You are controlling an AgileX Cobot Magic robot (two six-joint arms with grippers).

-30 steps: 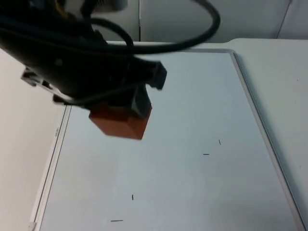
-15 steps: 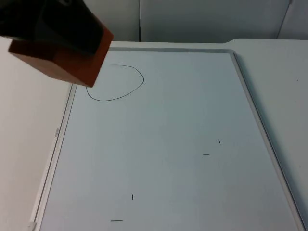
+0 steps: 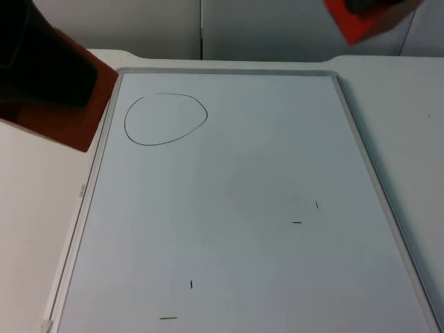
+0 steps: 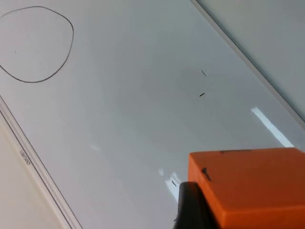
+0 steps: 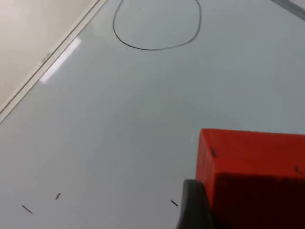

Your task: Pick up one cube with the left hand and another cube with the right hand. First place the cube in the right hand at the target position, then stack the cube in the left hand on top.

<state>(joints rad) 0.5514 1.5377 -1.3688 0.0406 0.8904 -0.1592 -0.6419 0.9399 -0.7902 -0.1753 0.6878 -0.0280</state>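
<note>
Holding both cubes aloft, we are between pickup and placing. Our left claw [image 4: 200,210] pinches the orange cube [image 4: 252,186]; our right claw [image 5: 200,210] pinches the red cube [image 5: 252,171]. Ahead of both lies the drawn circle [image 3: 166,119], where red goes first. Since a second ago, the left claw has lifted away.

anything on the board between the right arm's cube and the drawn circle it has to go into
Nothing visible. The red cube sits in the right gripper, raised near the partition wall, and the whiteboard between it and the drawn circle is clear; the circle is bare inside.
</note>
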